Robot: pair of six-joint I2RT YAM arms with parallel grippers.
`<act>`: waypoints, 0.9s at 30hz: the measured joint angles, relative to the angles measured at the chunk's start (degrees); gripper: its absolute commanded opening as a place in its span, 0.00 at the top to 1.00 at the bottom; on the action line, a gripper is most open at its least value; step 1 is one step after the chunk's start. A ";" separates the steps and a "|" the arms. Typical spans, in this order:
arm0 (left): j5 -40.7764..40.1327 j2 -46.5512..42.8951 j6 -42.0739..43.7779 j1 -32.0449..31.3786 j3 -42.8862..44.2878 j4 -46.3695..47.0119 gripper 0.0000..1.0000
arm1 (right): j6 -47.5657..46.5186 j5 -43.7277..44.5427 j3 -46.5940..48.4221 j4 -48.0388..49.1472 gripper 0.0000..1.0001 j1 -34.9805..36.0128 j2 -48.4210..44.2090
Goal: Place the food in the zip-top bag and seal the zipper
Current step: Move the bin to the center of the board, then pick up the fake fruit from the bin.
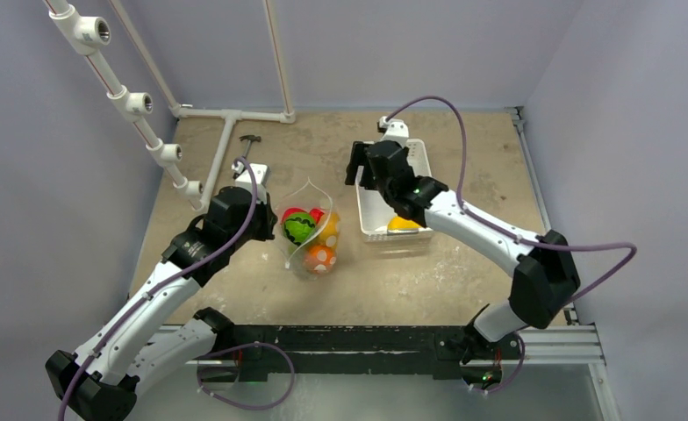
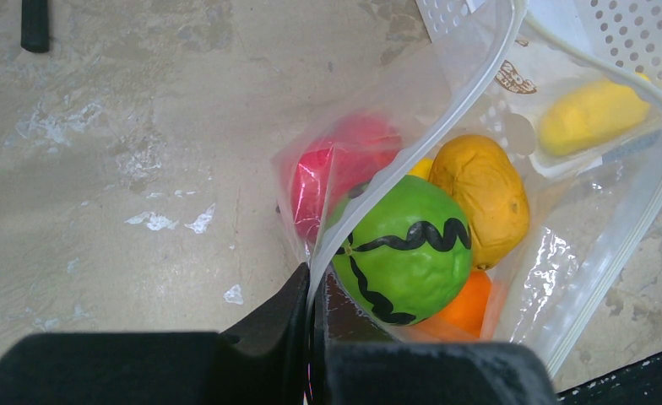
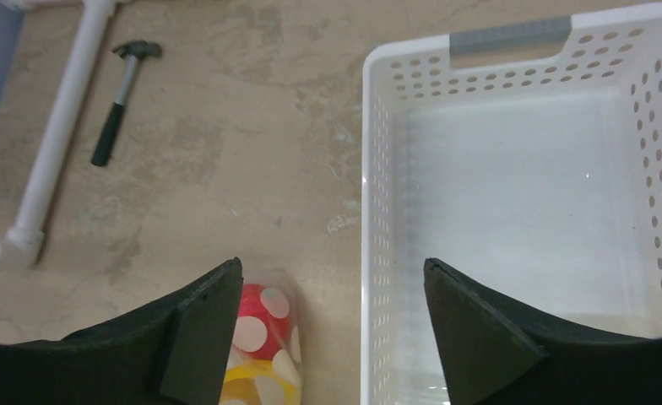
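The zip-top bag (image 1: pixel 310 237) stands open at mid-table, holding several toy fruits: a green one (image 2: pixel 404 245), a yellow-orange one (image 2: pixel 481 194), a red one (image 2: pixel 344 164) and an orange one (image 2: pixel 467 305). My left gripper (image 2: pixel 315 291) is shut on the bag's mouth edge, the zipper strip (image 2: pixel 471 67), and holds it up; it also shows in the top view (image 1: pixel 273 219). My right gripper (image 3: pixel 332 266) is open and empty, hovering over the left wall of the white basket (image 3: pixel 378 211), right of the bag (image 3: pixel 264 316). A yellow fruit (image 1: pixel 404 224) lies in the basket's near end.
A hammer (image 1: pixel 248 145) and a white pipe frame (image 1: pixel 226 132) lie at the back left. The basket (image 1: pixel 411 153) sits right of centre. The right arm reaches over the basket's far half. Purple walls close in the table on three sides.
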 measured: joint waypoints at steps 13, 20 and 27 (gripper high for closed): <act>0.68 -0.11 0.07 0.20 0.00 0.00 1.00 | 12.98 5.68 0.13 -14.12 0.01 -0.07 -3.06; 1.46 -0.63 0.39 0.20 0.00 0.02 1.00 | 25.03 7.52 1.81 -24.87 0.01 -0.98 1.20; 1.84 -1.09 0.39 0.20 -0.02 0.02 1.00 | 34.16 7.74 3.76 -30.38 0.01 -2.36 2.27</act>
